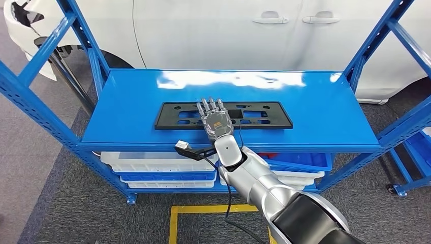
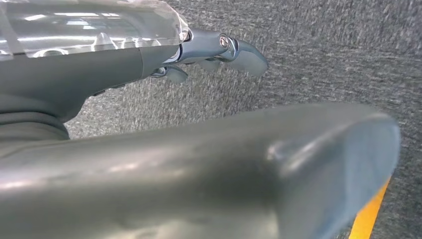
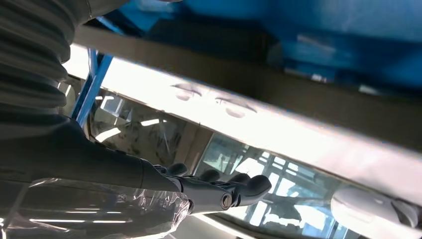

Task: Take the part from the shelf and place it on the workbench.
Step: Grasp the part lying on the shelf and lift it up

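right hand [image 1: 216, 122] hides middle of part [image 1: 178, 116]

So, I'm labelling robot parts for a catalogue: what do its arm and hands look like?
The right arm is glossy silver with black joint sections and a thin black cable. The right hand is metallic grey with an orange marking. The left hand has grey-blue fingers under clear plastic film.

- A long black part [image 1: 223, 115] lies flat on the top board of the blue shelf [image 1: 127, 107], lengthwise along it.
- The right hand [image 1: 215, 121] reaches over the front edge, fingers straight and together, lying over the middle of the part.
- White and blue trays [image 1: 157, 168] sit stacked on the lower level.
- A white car [image 1: 223, 30] stands behind the shelf.
- Yellow floor tape [image 1: 203, 209] marks the grey carpet.
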`<state>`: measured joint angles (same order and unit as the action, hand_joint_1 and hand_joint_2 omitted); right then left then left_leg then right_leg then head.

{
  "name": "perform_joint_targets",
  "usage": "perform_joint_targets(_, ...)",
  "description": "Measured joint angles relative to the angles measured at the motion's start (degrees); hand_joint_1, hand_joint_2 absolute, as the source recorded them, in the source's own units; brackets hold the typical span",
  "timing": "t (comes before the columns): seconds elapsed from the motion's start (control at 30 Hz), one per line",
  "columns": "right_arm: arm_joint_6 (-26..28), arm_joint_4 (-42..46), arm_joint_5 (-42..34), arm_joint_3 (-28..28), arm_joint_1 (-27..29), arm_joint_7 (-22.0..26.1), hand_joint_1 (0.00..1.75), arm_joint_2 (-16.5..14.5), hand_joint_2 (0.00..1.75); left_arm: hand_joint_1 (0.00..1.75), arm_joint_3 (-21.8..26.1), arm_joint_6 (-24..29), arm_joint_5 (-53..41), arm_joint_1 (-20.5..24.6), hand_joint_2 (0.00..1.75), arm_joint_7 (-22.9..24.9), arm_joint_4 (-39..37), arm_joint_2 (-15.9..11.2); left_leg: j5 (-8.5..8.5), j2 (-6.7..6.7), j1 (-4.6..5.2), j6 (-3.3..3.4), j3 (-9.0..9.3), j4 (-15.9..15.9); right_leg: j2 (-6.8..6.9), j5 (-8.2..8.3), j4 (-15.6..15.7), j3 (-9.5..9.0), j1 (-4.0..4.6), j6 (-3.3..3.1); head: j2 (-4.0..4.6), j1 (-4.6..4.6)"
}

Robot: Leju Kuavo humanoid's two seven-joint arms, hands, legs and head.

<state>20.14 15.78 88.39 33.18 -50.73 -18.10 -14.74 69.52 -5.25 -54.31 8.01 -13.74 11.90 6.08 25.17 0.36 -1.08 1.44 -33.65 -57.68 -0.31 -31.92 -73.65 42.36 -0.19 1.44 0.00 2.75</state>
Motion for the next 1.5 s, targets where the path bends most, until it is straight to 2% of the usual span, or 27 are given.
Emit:
perform_joint_targets(0.03,0.00,-0.01,0.00,0.00,0.20,0.04,0.00,0.00,1.75,0.00,0.01,-0.01,0.00,-0.09,0.00,-0.01,0.00,-0.01,0.26,0.04,0.00,-0.03,0.28,-0.03,0.01,0.41,-0.75,0.91,-0.08,0.03,0.00,0.00)
perform_joint_targets(0.07,0.01,-0.01,0.00,0.00,0.33,0.08,0.00,-0.01,1.75,0.00,0.01,-0.02,0.00,-0.17,0.00,-0.01,-0.01,-0.01,0.58,0.08,0.00,-0.10,0.70,-0.05,0.01,2.04,0.79,0.64,-0.14,-0.02,0.00,0.00)
perform_joint_targets(0.13,0.01,0.00,0.00,0.00,0.36,0.14,0.00,-0.01,1.75,0.00,0.01,-0.03,0.01,-0.26,0.00,-0.02,-0.01,0.01,1.38,0.15,-0.02,-0.37,1.79,-0.01,0.03,7.02,8.58,-2.45,-0.06,-0.47,0.00,0.00)
perform_joint_targets(0.2,-0.02,0.00,0.00,0.00,0.26,0.14,0.00,-0.04,1.75,0.00,0.01,-0.04,0.02,-0.25,0.00,-0.05,-0.01,0.03,2.02,0.14,-0.01,-0.91,2.48,0.12,0.10,8.92,14.62,-4.91,0.36,-1.14,0.00,0.01)
perform_joint_targets(0.27,-0.03,0.00,-0.01,0.00,0.25,0.13,0.00,-0.06,1.75,0.00,0.02,-0.05,0.05,-0.32,0.00,-0.10,-0.01,0.02,2.22,0.10,0.05,-1.69,2.90,-0.02,0.11,8.36,15.84,-5.45,0.69,-1.91,0.01,0.01)
perform_joint_targets(0.37,-0.03,0.07,-0.02,0.00,0.14,0.13,0.00,-0.27,1.75,0.00,0.04,-0.08,0.08,-0.34,0.00,-0.15,-0.01,-0.02,3.24,-0.04,0.02,-2.50,2.68,-2.11,0.07,8.35,16.51,-7.13,0.25,-2.99,0.01,0.01)
perform_joint_targets(0.4,-0.08,0.09,-0.02,0.00,0.05,0.17,0.00,-0.41,1.75,0.00,0.04,-0.09,0.09,-0.27,0.00,-0.17,-0.01,-0.03,4.12,-0.07,-0.05,-2.68,1.41,-4.64,0.09,8.16,16.70,-7.74,0.15,-3.22,0.01,0.02)
perform_joint_targets(0.47,-0.45,0.07,-0.02,0.00,0.06,0.32,0.02,-0.60,1.75,0.00,0.04,-0.09,0.15,-0.30,0.00,-0.19,-0.01,-0.03,6.67,-0.08,-0.12,-3.05,-2.94,-11.96,0.11,7.56,16.73,-8.51,0.28,-3.55,0.01,0.02)
perform_joint_targets(0.53,-1.16,0.02,-0.01,0.00,0.36,0.60,0.82,-0.69,1.75,0.00,0.05,-0.08,0.23,-0.58,0.00,-0.26,-0.01,-0.08,7.70,-0.09,-0.16,-3.35,-6.63,-16.18,0.02,6.87,16.67,-9.30,0.40,-3.60,0.02,0.02)
perform_joint_targets(0.57,-1.77,0.01,-0.01,0.00,0.47,0.86,1.26,-0.75,1.75,0.00,0.07,-0.08,0.26,-0.69,0.00,-0.35,-0.01,-0.11,6.41,-0.09,-0.17,-3.44,-7.07,-15.22,-0.06,6.46,16.64,-9.81,0.42,-3.55,0.01,0.02)
perform_joint_targets(0.6,-2.54,0.01,0.00,0.00,0.51,1.19,1.68,-0.84,1.75,0.00,0.07,-0.09,0.28,-0.75,0.00,-0.45,-0.01,-0.13,3.87,-0.11,-0.17,-3.46,-6.50,-12.22,-0.12,6.00,16.59,-10.38,0.41,-3.46,0.01,0.02)
perform_joint_targets(0.63,-3.50,0.01,-0.01,0.00,0.52,1.56,1.71,-0.98,1.75,0.00,0.08,-0.09,0.32,-0.76,0.00,-0.55,-0.01,-0.15,0.77,-0.14,-0.17,-3.38,-5.37,-8.02,-0.16,5.50,16.54,-10.92,0.41,-3.32,0.01,0.02)
perform_joint_targets(0.7,-5.73,-0.04,-0.04,0.00,0.46,2.23,1.75,-1.31,1.75,0.00,0.08,-0.07,0.39,-0.66,0.00,-0.68,-0.01,-0.16,-2.45,-0.26,0.11,-2.85,-3.51,-1.80,-0.22,4.71,16.34,-11.52,0.52,-2.86,0.01,0.02)
perform_joint_targets(0.8,-8.37,-0.10,-0.11,0.00,0.39,2.73,1.75,-1.62,1.75,0.00,0.09,0.14,0.46,-0.73,0.00,-0.77,-0.01,-0.17,-2.81,-0.25,0.35,-1.49,-3.10,-0.46,-0.23,3.96,16.22,-11.47,0.72,-1.87,0.00,0.02)
perform_joint_targets(0.87,-9.33,-0.04,-0.12,-0.01,0.13,2.68,1.75,-1.73,1.75,0.00,0.11,0.26,0.49,-0.80,0.00,-0.78,-0.01,-0.16,-2.93,-0.22,0.09,-0.98,-2.85,-0.16,-0.14,2.90,15.04,-11.10,0.67,-1.25,0.00,0.02)
perform_joint_targets(0.9,-9.71,-0.02,-0.13,-0.02,-0.07,2.60,1.75,-1.76,1.75,0.00,0.11,0.30,0.51,-0.73,0.00,-0.78,-0.01,-0.16,-2.87,-0.23,-0.05,-0.73,-2.67,0.01,-0.10,1.66,12.85,-10.05,0.59,-0.94,0.01,0.02)
perform_joint_targets(0.97,-10.27,0.00,-0.14,-0.03,-0.28,2.32,1.75,-1.77,1.75,0.00,0.12,0.39,0.55,-0.60,0.00,-0.78,-0.01,-0.19,-2.58,-0.28,-0.05,-0.33,-2.40,0.09,-0.04,-1.59,5.26,-5.96,0.29,-0.50,0.01,0.02)
perform_joint_targets(1.0,-10.43,-0.01,-0.15,-0.05,-0.27,2.17,1.75,-1.74,1.75,0.00,0.12,0.43,0.57,-0.58,0.00,-0.78,-0.01,-0.20,-2.44,-0.28,-0.03,-0.23,-2.30,0.07,-0.03,-2.67,1.52,-3.72,0.14,-0.36,0.01,0.02)
perform_joint_targets(1.03,-10.56,-0.01,-0.16,-0.10,-0.26,2.03,1.75,-1.71,1.75,0.00,0.13,0.47,0.58,-0.60,0.00,-0.78,-0.01,-0.20,-2.29,-0.28,-0.02,-0.19,-2.16,0.06,-0.02,-2.76,-0.71,-2.15,0.02,-0.27,0.01,0.02)
perform_joint_targets(1.07,-10.67,-0.02,-0.17,-0.16,-0.29,1.93,1.75,-1.67,1.75,0.00,0.13,0.51,0.60,-0.61,0.00,-0.78,-0.01,-0.20,-2.13,-0.25,-0.02,-0.23,-1.94,0.04,-0.02,-1.61,-0.60,-1.68,-0.07,-0.25,0.01,0.02)
perform_joint_targets(1.1,-10.73,-0.01,-0.17,-0.21,-0.33,1.88,1.75,-1.65,1.75,0.00,0.14,0.55,0.60,-0.61,0.00,-0.78,-0.01,-0.20,-1.94,-0.20,-0.02,-0.31,-1.65,0.01,-0.01,0.55,1.85,-2.41,-0.12,-0.35,0.01,0.02)
perform_joint_targets(1.17,-10.79,0.00,-0.16,-0.27,-0.49,1.81,1.75,-1.62,1.75,0.00,0.14,0.60,0.60,-0.51,0.00,-0.78,-0.01,-0.20,-1.56,-0.08,0.07,-0.63,-1.12,-0.07,0.00,5.25,10.21,-5.76,-0.01,-0.83,0.01,0.02)
perform_joint_targets(1.2,-10.76,0.01,-0.16,-0.28,-0.57,1.78,1.75,-1.61,1.75,0.00,0.15,0.60,0.58,-0.43,0.00,-0.79,-0.01,-0.20,-1.41,-0.03,0.16,-0.85,-1.01,-0.13,0.02,6.57,13.42,-7.07,0.13,-1.07,0.01,0.02)
perform_joint_targets(1.23,-10.71,0.01,-0.16,-0.32,-0.62,1.76,1.75,-1.60,1.75,0.00,0.15,0.57,0.51,-0.38,0.00,-0.91,-0.01,-0.20,-1.33,0.00,0.23,-1.10,-1.01,-0.17,0.01,7.07,15.21,-7.74,0.29,-1.26,0.01,0.02)
perform_joint_targets(1.37,-10.01,0.05,-0.19,-0.79,-0.75,1.53,1.75,-1.51,1.75,0.00,0.08,0.12,-0.25,-0.31,0.00,-2.66,-0.01,-0.26,-0.71,-0.03,0.13,-2.32,-1.22,-0.66,0.06,7.35,16.31,-8.10,0.20,-2.29,0.00,0.02)
perform_joint_targets(1.43,-9.29,0.09,-0.31,-1.21,-0.81,1.54,1.75,-1.51,1.75,0.00,-0.09,-0.15,-0.62,-0.23,0.00,-4.25,-0.01,-0.27,2.06,-0.08,-0.01,-2.74,-3.12,-5.11,0.17,7.61,16.81,-8.41,-0.05,-2.78,0.01,0.02)
perform_joint_targets(1.5,-8.05,0.09,-0.86,-2.00,-0.78,1.89,1.75,-1.47,1.75,0.00,-0.30,-0.33,-0.90,-0.18,0.00,-5.63,-0.01,-0.26,5.67,-0.09,-0.09,-3.11,-6.71,-13.01,0.19,7.57,16.77,-8.40,0.03,-2.98,0.01,0.02)
